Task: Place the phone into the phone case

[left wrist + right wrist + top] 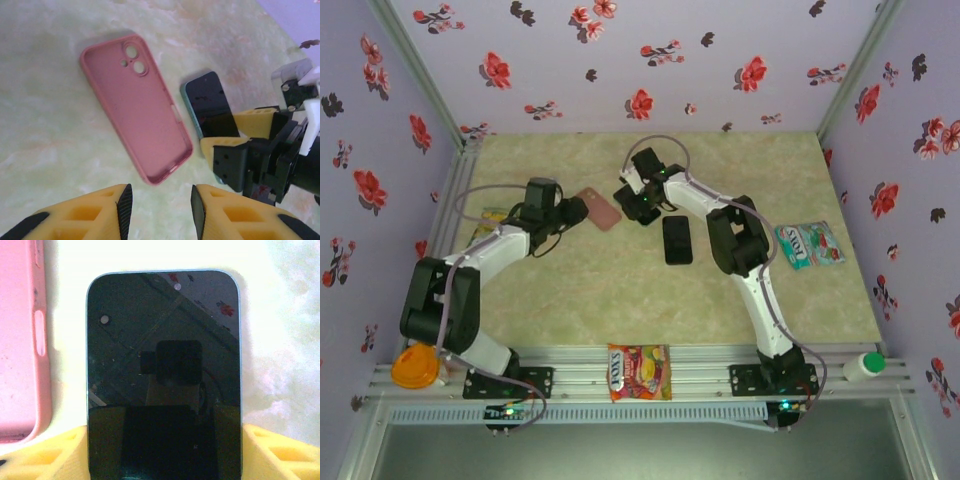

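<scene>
**A:** Where do we stand?

**B:** Our right gripper point(164, 440) has its jaws closed on the long edges of the phone point(162, 355), around its middle. The phone is screen up, just right of the pink case point(135, 110) and not touching it.

**A:** And our left gripper point(157, 207)?

**B:** Its jaws are partly open and hold nothing. It hovers by the case's end away from the camera cutouts.

**A:** How do we seat it well?

**B:** We'd line the phone's long axis up with the case, with one end toward the cutouts. Then we'd tuck that end under the lip and press the rest down. We'd have our left gripper pin the case so it can't slide. We expect the soft rim to resist at the corners.
</scene>
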### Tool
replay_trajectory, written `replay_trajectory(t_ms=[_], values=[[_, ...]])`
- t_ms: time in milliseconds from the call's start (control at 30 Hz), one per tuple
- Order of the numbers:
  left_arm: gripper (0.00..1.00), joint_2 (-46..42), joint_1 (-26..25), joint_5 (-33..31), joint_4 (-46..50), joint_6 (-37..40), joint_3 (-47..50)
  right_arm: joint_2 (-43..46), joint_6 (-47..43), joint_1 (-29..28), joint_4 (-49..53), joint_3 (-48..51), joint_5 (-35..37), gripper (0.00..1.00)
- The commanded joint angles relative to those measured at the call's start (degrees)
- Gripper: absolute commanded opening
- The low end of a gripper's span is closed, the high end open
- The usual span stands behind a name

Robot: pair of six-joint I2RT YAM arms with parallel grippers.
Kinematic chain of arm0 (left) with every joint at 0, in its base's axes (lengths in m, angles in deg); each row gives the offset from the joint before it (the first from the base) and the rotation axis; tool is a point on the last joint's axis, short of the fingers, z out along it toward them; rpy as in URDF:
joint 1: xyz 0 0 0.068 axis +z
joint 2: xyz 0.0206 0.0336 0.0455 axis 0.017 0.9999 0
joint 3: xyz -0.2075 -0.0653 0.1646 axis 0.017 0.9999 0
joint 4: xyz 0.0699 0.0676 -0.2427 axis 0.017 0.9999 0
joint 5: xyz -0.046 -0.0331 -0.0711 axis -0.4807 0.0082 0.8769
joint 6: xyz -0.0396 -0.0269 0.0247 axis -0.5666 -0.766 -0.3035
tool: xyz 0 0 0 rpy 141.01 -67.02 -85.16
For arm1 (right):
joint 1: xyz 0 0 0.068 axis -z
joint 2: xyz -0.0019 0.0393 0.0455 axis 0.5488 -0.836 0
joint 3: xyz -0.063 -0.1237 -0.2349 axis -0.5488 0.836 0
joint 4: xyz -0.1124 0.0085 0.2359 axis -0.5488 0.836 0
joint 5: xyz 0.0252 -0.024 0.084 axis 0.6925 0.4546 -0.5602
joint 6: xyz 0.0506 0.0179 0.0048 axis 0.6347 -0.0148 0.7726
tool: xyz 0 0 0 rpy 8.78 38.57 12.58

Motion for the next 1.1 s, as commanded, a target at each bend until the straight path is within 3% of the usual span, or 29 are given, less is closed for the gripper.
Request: replay_trajectory(t_ms=[0,400,700,1067], values=[[0.41,2.6,0.7,2.8,-2.9,2.0,-2.8,2.6,1.2,0.3,2.2,1.7,-1.4,0.62],[0.46,11.3,1.7,5.8,-4.5,4.5,-8.4,7.4,1.9,0.2,1.6,5.3,-2.2,0.62],[0.47,18.3,4.8,14.1,-7.9,4.4,-13.6,9.2,1.3,-1.0,1.4,6.8,-1.7,0.61],[0.46,23.7,5.6,22.1,-4.9,7.4,-19.9,10.4,0.3,-2.3,2.7,5.6,0.0,0.61]])
